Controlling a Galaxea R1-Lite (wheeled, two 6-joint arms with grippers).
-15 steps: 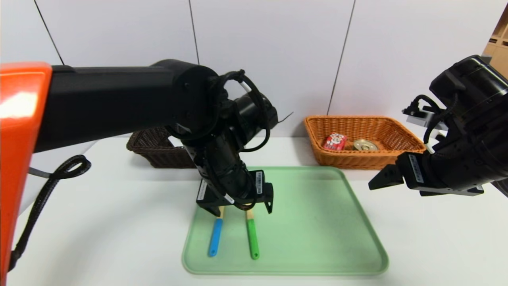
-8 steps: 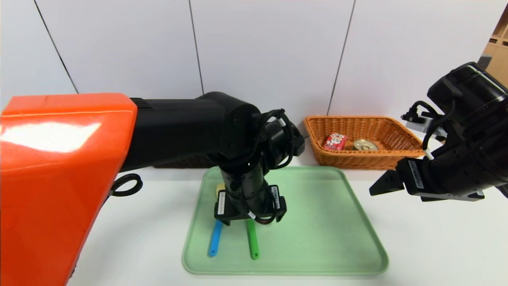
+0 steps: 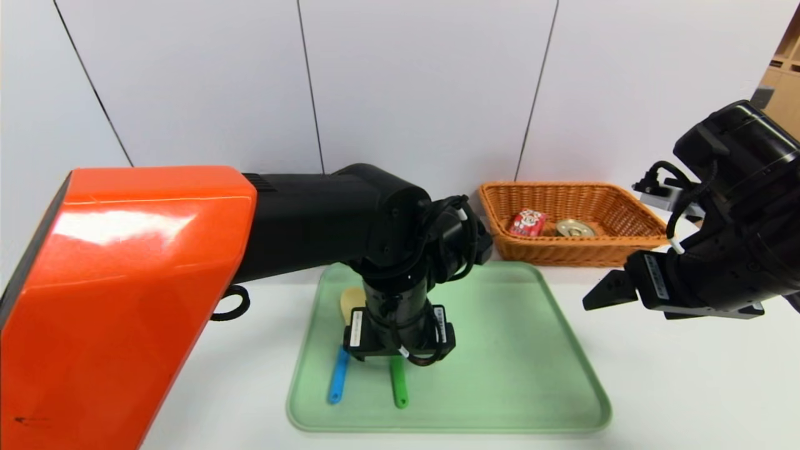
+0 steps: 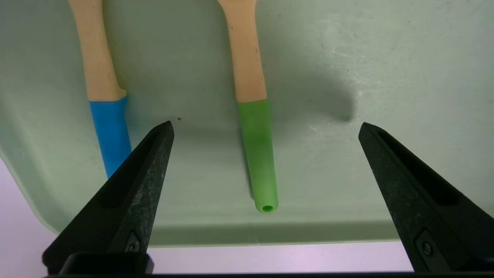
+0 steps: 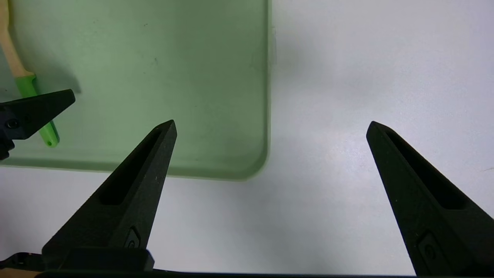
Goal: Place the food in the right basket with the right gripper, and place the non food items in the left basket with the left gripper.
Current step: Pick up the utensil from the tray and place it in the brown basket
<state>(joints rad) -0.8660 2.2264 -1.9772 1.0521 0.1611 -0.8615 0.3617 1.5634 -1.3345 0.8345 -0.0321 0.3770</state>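
Left gripper (image 4: 264, 129) low, jaws wide; right gripper (image 5: 271, 127) likewise, aside.

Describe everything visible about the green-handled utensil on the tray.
The green-handled utensil has a pale tan stem running into a bright green sleeve with a small hole in its end, plastic or rubber by the look. Its head is hidden, so its tines cannot be seen. It lies flat on the green tray, parallel to the blue-handled utensil and apart from it. The open left gripper hangs over its handle; nothing grips it.
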